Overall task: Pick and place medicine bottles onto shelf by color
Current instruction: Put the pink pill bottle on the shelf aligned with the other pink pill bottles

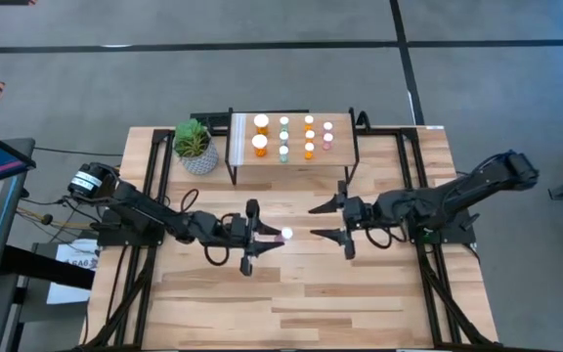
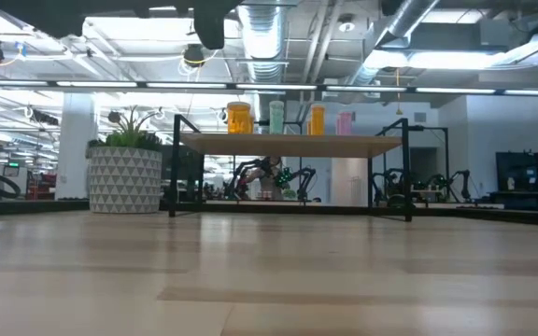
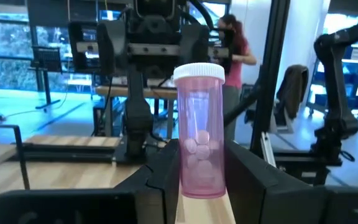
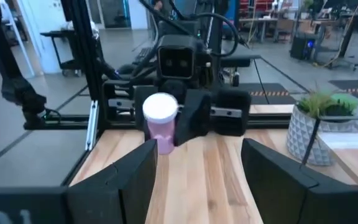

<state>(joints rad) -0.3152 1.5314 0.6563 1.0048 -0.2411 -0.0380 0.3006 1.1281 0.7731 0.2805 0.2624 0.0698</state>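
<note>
My left gripper [image 1: 274,238] is shut on a pink medicine bottle [image 3: 199,134] with a white cap near the table's middle. The bottle also shows in the right wrist view [image 4: 160,127]. My right gripper [image 1: 324,221] is open and empty just to the bottle's right, facing it. The shelf [image 1: 345,147] stands at the table's far side. On it stand two larger orange bottles [image 1: 260,134] and smaller teal [image 1: 284,137], orange [image 1: 309,136] and pink ones [image 1: 327,135], upright in rows. They also show on the shelf in the low view [image 2: 288,118]. My left gripper pinches the lower half of the bottle's body [image 3: 197,180] between its two fingers [image 3: 160,177], one on each side. The fingers lie level and come from the table's left. The bottle stands upright with its cap up. It does not show on the tabletop in the low view.
A potted plant [image 1: 194,147] in a white patterned pot stands left of the shelf. Black frame rails [image 1: 413,186] run along both sides of the table. Bare wood lies toward the near edge [image 1: 291,313]. A person [image 3: 232,46] shows in the room beyond.
</note>
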